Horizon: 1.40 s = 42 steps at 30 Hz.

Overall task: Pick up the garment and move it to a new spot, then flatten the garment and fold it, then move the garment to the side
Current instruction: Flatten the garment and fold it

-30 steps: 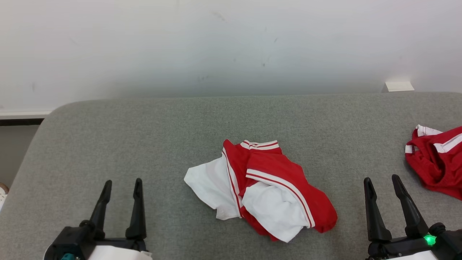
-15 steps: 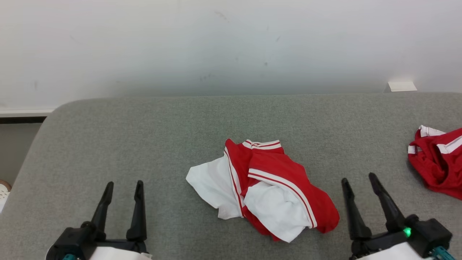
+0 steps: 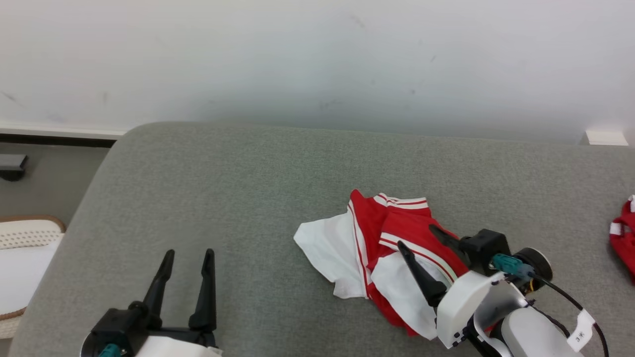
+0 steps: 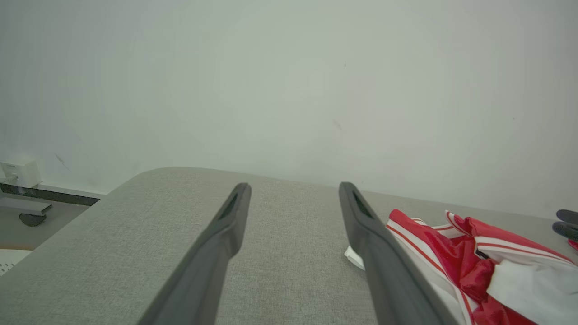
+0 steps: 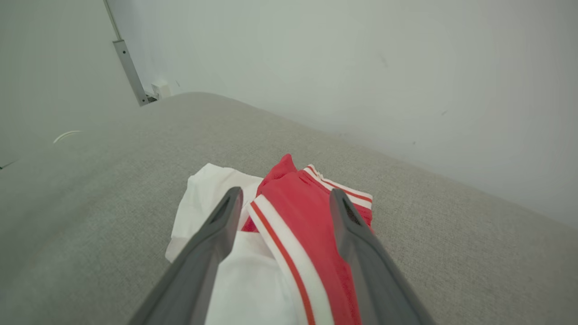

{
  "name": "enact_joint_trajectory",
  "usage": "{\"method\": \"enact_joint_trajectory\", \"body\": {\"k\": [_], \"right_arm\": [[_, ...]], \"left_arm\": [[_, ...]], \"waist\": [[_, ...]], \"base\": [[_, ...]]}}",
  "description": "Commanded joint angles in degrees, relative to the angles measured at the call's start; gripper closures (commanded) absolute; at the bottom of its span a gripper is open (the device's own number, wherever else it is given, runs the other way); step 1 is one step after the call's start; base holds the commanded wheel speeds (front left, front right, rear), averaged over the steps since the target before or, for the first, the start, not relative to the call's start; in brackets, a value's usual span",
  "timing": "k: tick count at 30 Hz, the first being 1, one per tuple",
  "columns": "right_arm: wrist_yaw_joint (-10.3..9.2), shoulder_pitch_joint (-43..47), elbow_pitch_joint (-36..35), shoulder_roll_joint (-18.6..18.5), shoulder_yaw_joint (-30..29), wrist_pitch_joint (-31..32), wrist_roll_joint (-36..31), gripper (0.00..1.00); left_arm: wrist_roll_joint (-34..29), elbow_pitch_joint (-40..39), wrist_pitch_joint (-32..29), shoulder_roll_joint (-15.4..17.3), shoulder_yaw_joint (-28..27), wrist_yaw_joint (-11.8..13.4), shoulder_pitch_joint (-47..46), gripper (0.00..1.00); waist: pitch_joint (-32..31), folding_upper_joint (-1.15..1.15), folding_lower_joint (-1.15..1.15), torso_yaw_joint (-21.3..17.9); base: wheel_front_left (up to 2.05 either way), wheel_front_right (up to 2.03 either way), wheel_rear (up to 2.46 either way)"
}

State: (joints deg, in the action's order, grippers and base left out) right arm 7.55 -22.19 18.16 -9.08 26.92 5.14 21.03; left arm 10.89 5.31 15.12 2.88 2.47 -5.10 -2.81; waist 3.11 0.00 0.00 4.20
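The garment (image 3: 337, 248), a crumpled red and white piece with striped trim, lies on the grey padded surface (image 3: 238, 188) right of centre in the head view. My right gripper (image 3: 415, 236) hangs open just over its right part, fingers slanting left. In the right wrist view the right gripper (image 5: 285, 193) straddles the red striped fold of the garment (image 5: 311, 221), jaws wide apart, nothing gripped. My left gripper (image 3: 189, 253) stands open near the front left, well apart from the cloth. The left wrist view shows the left gripper (image 4: 294, 187) open with the garment (image 4: 451, 253) to its right.
Another red garment (image 3: 624, 238) lies at the right edge of the padded surface. A pale woven basket (image 3: 25, 233) stands on the floor at the left. A white wall runs behind, with a small white box (image 3: 606, 138) at its foot.
The head camera has turned, shifting the whole picture right. My right gripper has swung left and forward from beside the garment to over its right part. The left gripper has stayed put.
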Motion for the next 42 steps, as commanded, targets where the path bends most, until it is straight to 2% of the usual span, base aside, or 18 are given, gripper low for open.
{"method": "enact_joint_trajectory", "body": {"k": [1, 4, 8, 12, 13, 14, 15, 21, 27, 33, 37, 42], "right_arm": [[-0.13, -1.6, 1.2, -0.5, 1.3, 2.3, 0.2, 0.0], [-0.13, -3.5, 4.9, -0.7, 2.6, 9.4, -1.3, 0.0], [-0.13, -4.7, 8.8, 0.0, 1.3, 17.2, -5.1, 0.0], [-0.13, -4.5, 10.3, 0.5, 0.2, 19.1, -6.7, 0.0], [-0.13, -4.4, 10.3, 0.7, -0.5, 18.6, -6.8, 0.47], [-0.13, -4.2, 10.2, 0.9, -1.1, 18.0, -7.2, 0.78], [-0.13, -4.0, 10.2, 1.0, -1.6, 17.5, -7.4, 1.0], [-0.13, -3.2, 8.2, 1.8, -5.6, 13.9, -7.4, 1.0], [-0.13, -0.4, 1.5, 2.5, -14.4, 10.2, -4.6, 1.0], [-0.13, 4.9, -5.9, 0.5, -24.3, 10.5, -1.5, 1.0], [-0.13, 7.8, -7.5, 0.0, -29.5, 11.1, -0.9, 1.0], [-0.13, 9.9, -5.6, 0.2, -34.5, 9.7, -2.4, 1.0]], "left_arm": [[0.4, 0.2, 0.0, 0.2, -0.1, -0.1, -0.4, 0.0], [0.8, 0.4, 0.0, 0.1, 0.1, -0.1, -0.3, 0.0], [1.7, 0.4, 0.0, 0.1, 0.4, 0.4, -0.2, 0.0], [2.3, 0.2, 0.0, 0.1, 0.5, 0.7, -0.3, 0.0], [2.4, 0.1, 0.0, 0.1, 0.4, 0.8, -0.2, 0.0], [2.4, 0.0, 0.0, 0.1, 0.3, 0.9, -0.1, 0.0], [2.4, -0.1, 0.0, 0.1, 0.1, 0.9, 0.0, 0.0], [2.0, -0.2, 0.0, 0.1, -0.7, 0.8, 0.4, 0.0], [1.0, -0.4, 0.0, 0.1, -1.1, 0.4, 0.2, 0.0], [0.3, -0.7, 0.0, 0.1, -1.7, -0.2, -0.8, 0.0], [-0.1, -0.7, 0.0, 0.1, -1.9, -0.7, -1.6, 0.0], [-0.5, -0.6, 0.0, 0.1, -2.1, -1.3, -2.6, 0.0]], "waist": [[-0.2, 0.0, 0.0, 1.5], [-0.3, 0.0, 0.0, 2.9], [-0.3, 0.0, 0.0, 4.5], [0.0, 0.0, 0.0, 5.7], [0.1, 0.0, 0.0, 5.8], [0.2, 0.0, 0.0, 5.9], [0.2, 0.0, 0.0, 5.9], [0.3, 0.0, 0.0, 4.8], [0.9, 0.0, 0.0, 2.1], [2.9, 0.0, 0.0, -0.5], [4.8, 0.0, 0.0, -1.7], [6.3, 0.0, 0.0, -2.3]], "base": [[0.0, 0.0, 0.0], [0.0, 0.0, 0.0], [0.0, 0.0, 0.0], [0.0, 0.0, 0.0], [0.0, 0.0, 0.0], [0.0, 0.0, 0.0], [0.0, 0.0, 0.0], [0.0, 0.0, 0.0], [0.0, 0.0, 0.0], [0.0, 0.0, 0.0], [0.0, 0.0, 0.0], [0.0, 0.0, 0.0]]}}
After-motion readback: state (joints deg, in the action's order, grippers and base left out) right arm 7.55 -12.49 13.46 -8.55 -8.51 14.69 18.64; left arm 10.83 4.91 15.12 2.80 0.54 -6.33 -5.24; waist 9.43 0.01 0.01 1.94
